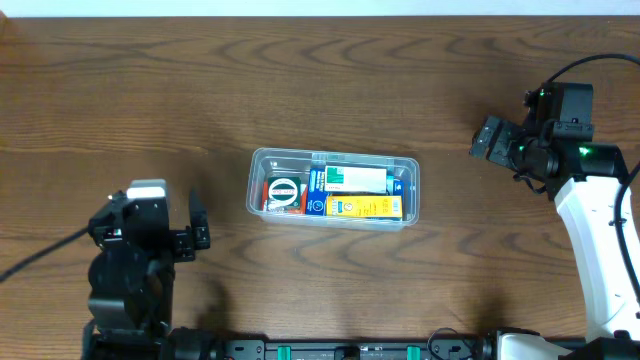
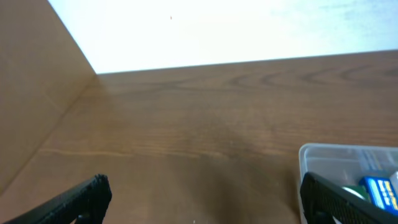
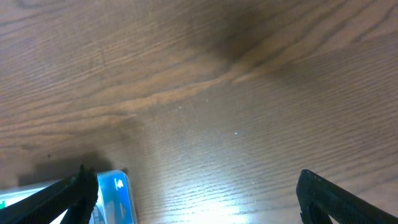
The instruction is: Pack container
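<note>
While one container holds at least three boxes, you're clear of it.
Left gripper and right gripper flank it, jaws spread.

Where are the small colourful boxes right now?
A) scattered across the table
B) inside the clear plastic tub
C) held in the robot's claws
B: the overhead view shows the boxes lying inside the container, with the left gripper and right gripper both open and empty, off to the sides.
</note>
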Robot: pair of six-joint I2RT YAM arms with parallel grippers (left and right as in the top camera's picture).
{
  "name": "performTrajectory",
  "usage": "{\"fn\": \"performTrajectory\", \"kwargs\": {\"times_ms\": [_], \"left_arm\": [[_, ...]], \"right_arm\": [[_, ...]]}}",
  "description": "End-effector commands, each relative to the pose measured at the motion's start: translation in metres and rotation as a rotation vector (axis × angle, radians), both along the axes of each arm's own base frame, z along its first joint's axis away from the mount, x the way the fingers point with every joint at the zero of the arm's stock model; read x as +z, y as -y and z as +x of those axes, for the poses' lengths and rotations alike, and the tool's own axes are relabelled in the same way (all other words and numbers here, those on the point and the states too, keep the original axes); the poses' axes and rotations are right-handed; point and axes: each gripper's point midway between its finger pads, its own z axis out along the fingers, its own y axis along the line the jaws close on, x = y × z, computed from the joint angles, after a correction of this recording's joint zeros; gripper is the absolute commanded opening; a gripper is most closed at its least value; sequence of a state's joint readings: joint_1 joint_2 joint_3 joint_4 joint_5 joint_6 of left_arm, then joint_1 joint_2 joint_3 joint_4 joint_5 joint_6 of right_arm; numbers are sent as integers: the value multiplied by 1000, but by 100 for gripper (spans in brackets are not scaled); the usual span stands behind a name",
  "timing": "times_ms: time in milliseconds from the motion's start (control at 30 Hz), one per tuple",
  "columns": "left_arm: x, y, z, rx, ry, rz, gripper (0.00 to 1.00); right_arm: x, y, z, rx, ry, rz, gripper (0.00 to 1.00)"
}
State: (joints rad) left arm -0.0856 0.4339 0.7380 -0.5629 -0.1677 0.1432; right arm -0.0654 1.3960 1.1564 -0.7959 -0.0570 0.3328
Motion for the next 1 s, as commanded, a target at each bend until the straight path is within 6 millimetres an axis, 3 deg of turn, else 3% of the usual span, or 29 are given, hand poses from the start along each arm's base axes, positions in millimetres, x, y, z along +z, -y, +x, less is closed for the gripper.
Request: {"fn": "performTrajectory", "kwargs": {"times_ms": [0,467,700,967], "left_arm": [[-23,-3,-2,12,33,-22,98],[-120,-14,0,90,74,-121,98],[-144,-13,5,97,110,-155,98],[-141,-14,5,99,124,-161,98]], "right_arm": [[2,1,0,-11,3,11,99],[2,1,0,-12,4,11,99],[2,1,0,-11,3,11,99],[2,1,0,-11,3,11,99]]}}
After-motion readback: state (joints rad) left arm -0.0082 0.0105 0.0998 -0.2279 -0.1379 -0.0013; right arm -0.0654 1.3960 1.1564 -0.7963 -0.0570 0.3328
